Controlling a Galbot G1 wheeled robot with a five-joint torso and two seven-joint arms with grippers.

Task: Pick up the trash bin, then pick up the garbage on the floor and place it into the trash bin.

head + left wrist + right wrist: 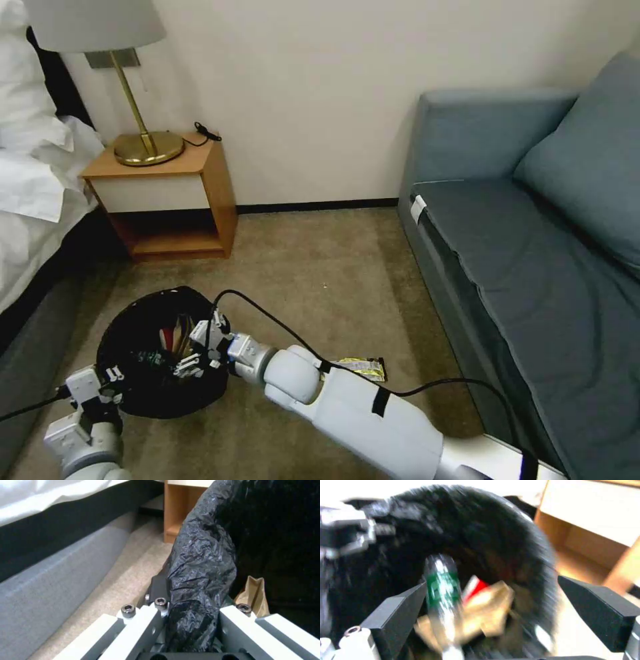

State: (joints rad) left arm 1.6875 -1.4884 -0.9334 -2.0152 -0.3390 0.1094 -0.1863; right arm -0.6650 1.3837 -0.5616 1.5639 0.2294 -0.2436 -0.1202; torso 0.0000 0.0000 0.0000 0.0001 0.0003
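1. On the head view I see the bin (157,353), lined with a black bag, near the carpet's (320,267) left side, between the bed (33,200) and my right arm. My left gripper (110,387) sits at the bin's near-left rim. My right gripper (200,347) hangs over the bin's mouth with its fingers spread. Inside the bin I make out brown and red litter beside a green-labelled bottle (152,358). A gold-black wrapper (363,368) lies on the carpet just past my right forearm, apart from the bin. A nightstand (167,193) with a lamp (127,80) stands against the wall; a sofa (533,233) is on the right.

2. On the left wrist view my left gripper (191,627) is pinching the bag-covered rim of the bin (200,562), one finger outside and one inside. A brown paper bag (255,595) shows inside the bin, just beyond the inner finger.

3. On the right wrist view, which is blurred, my right gripper (493,610) is spread wide, holding nothing. Between its fingers and beyond them, inside the bin (480,525), I see the bottle (441,587), a red-and-white packet (476,588) and the paper bag (490,610).
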